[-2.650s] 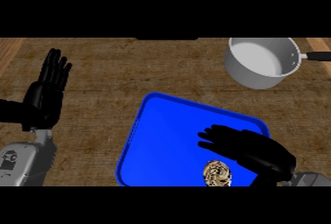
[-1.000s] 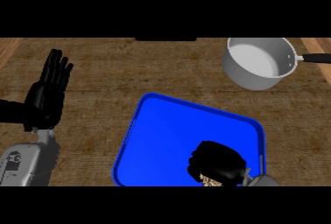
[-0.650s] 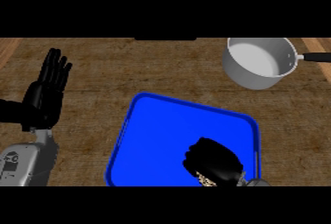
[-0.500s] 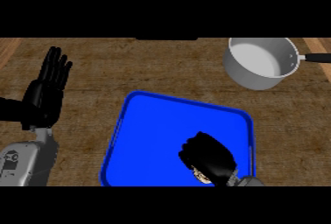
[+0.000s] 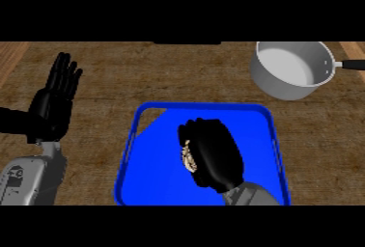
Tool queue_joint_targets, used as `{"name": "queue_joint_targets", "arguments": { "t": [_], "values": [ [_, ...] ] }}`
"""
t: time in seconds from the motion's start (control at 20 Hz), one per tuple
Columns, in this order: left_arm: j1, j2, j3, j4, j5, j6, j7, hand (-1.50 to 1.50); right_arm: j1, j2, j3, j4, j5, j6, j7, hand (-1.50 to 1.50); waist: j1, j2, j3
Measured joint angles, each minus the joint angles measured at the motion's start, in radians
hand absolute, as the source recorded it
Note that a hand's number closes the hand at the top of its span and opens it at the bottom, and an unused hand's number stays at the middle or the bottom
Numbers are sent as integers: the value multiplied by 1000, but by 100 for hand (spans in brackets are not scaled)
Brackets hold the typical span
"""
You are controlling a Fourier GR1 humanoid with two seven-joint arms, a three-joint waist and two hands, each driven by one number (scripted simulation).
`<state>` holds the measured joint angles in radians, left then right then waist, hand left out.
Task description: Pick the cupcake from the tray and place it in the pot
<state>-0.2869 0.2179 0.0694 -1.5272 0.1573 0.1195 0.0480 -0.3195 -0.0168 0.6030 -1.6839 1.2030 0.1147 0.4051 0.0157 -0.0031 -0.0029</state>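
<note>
Cupcake [image 5: 189, 157], blue tray [image 5: 153, 183], wooden counter [image 5: 178, 72]

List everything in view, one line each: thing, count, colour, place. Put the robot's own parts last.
Counter: one, brown wood grain, fills the view.
Tray: one, blue, lower centre of the counter.
Cupcake: one, tan and speckled, over the tray, mostly hidden by the right hand.
Pot: one, grey with a dark handle, upper right, apart from the tray.
Left hand: one, black on a grey forearm, open with fingers up, resting at the left edge.
Right hand: one, black on a grey forearm, over the tray, curled round the cupcake.
</note>
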Motion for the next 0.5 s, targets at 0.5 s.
{"name": "queue_joint_targets", "arguments": {
  "t": [0.5],
  "values": [
    [12,-1,9,-8,-6,3,-2,0,-184,-15,-201,-122,91,-80,244,150,-15,1,3]
  ]
}}
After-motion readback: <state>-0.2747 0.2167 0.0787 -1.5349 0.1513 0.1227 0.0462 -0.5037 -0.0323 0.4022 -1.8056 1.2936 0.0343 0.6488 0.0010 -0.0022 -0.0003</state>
